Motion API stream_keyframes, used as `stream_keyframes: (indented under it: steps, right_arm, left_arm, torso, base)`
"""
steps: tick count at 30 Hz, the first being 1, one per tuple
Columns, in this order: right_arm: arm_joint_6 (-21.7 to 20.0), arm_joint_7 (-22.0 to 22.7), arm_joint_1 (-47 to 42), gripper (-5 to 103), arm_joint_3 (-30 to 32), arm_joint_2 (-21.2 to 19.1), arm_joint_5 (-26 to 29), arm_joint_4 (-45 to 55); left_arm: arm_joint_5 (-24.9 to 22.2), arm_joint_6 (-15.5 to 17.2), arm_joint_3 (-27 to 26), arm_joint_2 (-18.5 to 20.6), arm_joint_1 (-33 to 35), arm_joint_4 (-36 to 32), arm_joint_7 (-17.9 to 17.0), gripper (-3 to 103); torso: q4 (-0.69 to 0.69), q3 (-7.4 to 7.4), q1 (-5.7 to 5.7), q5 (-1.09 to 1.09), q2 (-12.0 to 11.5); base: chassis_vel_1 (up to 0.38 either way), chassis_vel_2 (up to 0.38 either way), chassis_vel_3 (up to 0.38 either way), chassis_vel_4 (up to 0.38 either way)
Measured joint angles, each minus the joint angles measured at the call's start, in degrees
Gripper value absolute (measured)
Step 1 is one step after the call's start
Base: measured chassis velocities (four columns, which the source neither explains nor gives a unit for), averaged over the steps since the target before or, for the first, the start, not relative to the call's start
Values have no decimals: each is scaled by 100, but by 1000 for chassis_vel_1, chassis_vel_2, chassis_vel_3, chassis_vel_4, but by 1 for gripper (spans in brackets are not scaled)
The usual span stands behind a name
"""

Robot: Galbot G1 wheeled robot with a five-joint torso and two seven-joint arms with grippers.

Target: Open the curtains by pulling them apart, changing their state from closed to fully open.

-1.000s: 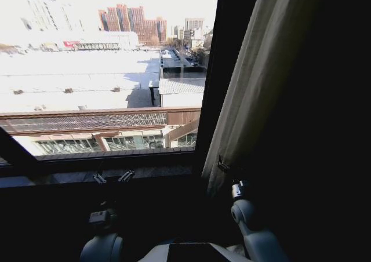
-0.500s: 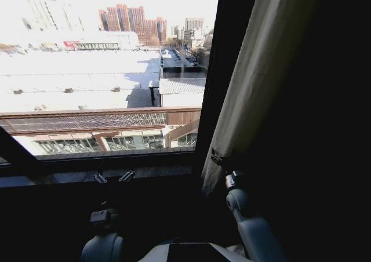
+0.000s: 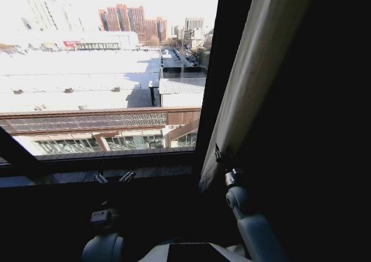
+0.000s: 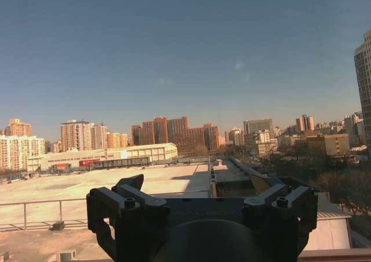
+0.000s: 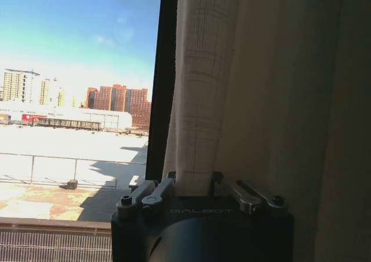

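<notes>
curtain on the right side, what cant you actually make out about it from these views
- Top of the curtain and its rail: cut off by the upper edge in the head view and right wrist view.
- Its right-hand extent: lost in deep shadow in the head view.
- Its hem: hidden behind the right end effector, whose fingers flank a fold.
- Any left panel: outside the frame; the left end effector faces bare glass.
</notes>
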Motion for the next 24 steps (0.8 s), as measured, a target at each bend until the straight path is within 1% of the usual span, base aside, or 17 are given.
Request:
stream_keyframes:
  steps: [1,2,4,5,6,8,14,20,24]
  right_arm:
    - [-3,1,4,15,17,-37,7,-11]
    - [-3,3,13,15,33,-47,9,-31]
    - [12,30,37,5,94,-54,17,-90]
    - [12,30,37,5,94,-54,17,-90]
    - [14,47,38,2,120,-53,24,-87]
    - [15,84,36,1,187,-61,38,-33]
    - [0,192,160,1,355,-139,122,-76]
    - [-172,370,628,1,719,-368,424,-459]
    - [-209,420,885,1,905,-440,445,-705]
  left_arm:
    - [-5,0,-41,7,38,-30,0,100]
    - [-7,0,-52,15,40,-32,0,100]
    - [-9,-1,-73,36,21,-30,-10,100]
    - [-9,-1,-73,36,21,-30,-10,100]
    - [-12,0,-73,39,15,-34,-16,100]
    - [-20,0,-70,37,28,-93,-23,100]
    - [-23,-1,-82,58,34,-145,-27,100]
    - [-24,-5,-69,51,69,-201,-30,100]
    - [-30,-15,-86,52,76,-205,-31,100]
  torso:
    - [0,0,0,0,0]
    - [0,0,0,0,0]
    - [0,0,0,0,0]
    - [0,0,0,0,0]
    - [0,0,0,0,0]
    - [0,0,0,0,0]
    - [0,0,0,0,0]
    - [0,0,0,1,0]
    - [0,0,0,1,0]
  base:
    - [0,0,0,0]
    - [0,0,0,0]
    - [0,0,0,0]
    - [0,0,0,0]
    - [0,0,0,0]
    - [0,0,0,0]
    - [0,0,0,0]
    - [0,0,0,0]
    - [0,0,0,0]
